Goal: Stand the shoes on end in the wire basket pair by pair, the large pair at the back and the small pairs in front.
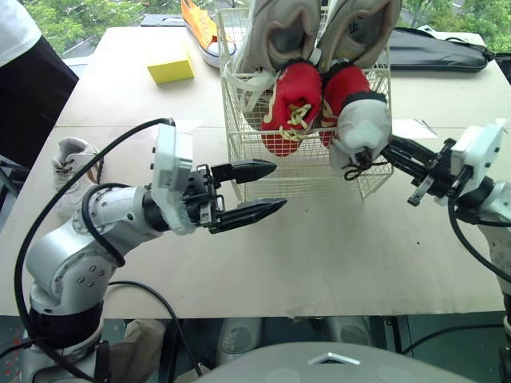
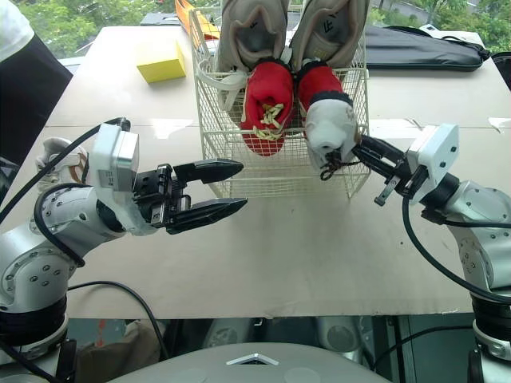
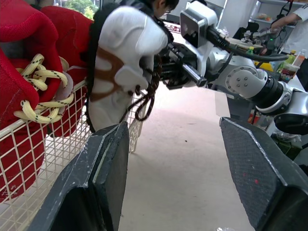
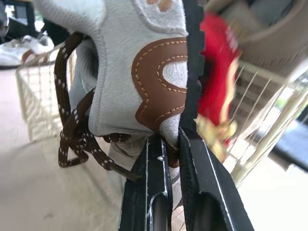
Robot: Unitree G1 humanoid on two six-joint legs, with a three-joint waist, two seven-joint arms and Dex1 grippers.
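The wire basket [image 1: 239, 152] holds a large beige pair [image 1: 275, 32] on end at the back. In front of it stands a red pair [image 1: 291, 104]. My right gripper [image 1: 375, 152] is shut on a small white shoe [image 1: 363, 128] with brown trim and dangling brown laces. It holds the shoe at the basket's front right corner, beside the red pair. In the right wrist view the fingers [image 4: 156, 163] pinch the shoe's edge. My left gripper [image 1: 279, 185] stands open, holding nothing, just in front of the basket's front wall. A second white shoe [image 1: 72, 155] lies on the table at the left edge.
An orange shoe [image 1: 200, 28] lies behind the basket, next to a yellow block [image 1: 170, 70]. A black bag [image 1: 431, 48] rests at the back right. A person in dark clothes [image 1: 24, 80] stands at the table's left side.
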